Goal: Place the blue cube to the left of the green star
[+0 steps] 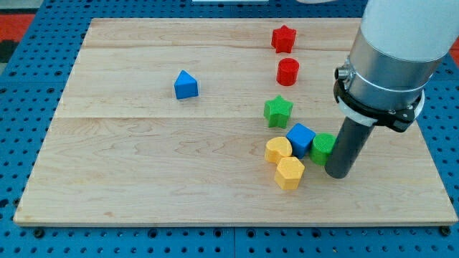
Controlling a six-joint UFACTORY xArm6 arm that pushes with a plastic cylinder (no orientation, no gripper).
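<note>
My tip (337,174) is a bare rod, no jaws to open or shut; it sits at the view's right of the blue cube (300,136), w/ a green block (323,147) between; cube lies just below-right of the green star (277,112), touching a yellow block (278,150); wooden board (143,179) left of star is open.

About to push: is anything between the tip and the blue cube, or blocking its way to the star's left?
Yes. A green block sits between my tip and the blue cube. The spot left of the green star looks unblocked.
</note>
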